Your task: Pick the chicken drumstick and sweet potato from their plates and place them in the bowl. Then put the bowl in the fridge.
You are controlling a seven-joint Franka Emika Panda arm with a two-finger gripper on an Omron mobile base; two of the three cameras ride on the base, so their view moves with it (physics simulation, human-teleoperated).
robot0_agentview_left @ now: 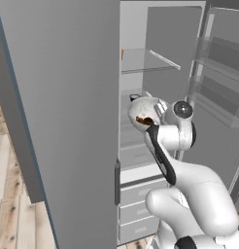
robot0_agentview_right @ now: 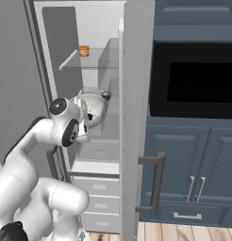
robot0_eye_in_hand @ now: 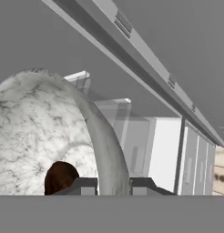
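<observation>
My gripper (robot0_eye_in_hand: 113,184) is shut on the rim of the white, grey-mottled bowl (robot0_eye_in_hand: 41,132), one finger inside and one outside. The bowl (robot0_agentview_left: 143,111) is tilted steeply on its side and hangs inside the open grey fridge (robot0_agentview_left: 58,121) at middle shelf height. A brown piece of food (robot0_eye_in_hand: 60,176) lies low in the bowl, also visible as a brown patch (robot0_agentview_left: 143,120); I cannot tell which food it is. From the right the bowl (robot0_agentview_right: 93,109) shows beyond my wrist. The plates are out of view.
An orange cup (robot0_agentview_right: 84,50) stands on the upper clear shelf (robot0_agentview_right: 89,66). A small dark jar (robot0_agentview_right: 106,95) sits just behind the bowl. Pale drawers (robot0_agentview_left: 136,194) fill the fridge's lower part. The fridge door edge (robot0_agentview_right: 134,117) stands close on the right, before dark blue cabinets (robot0_agentview_right: 193,164).
</observation>
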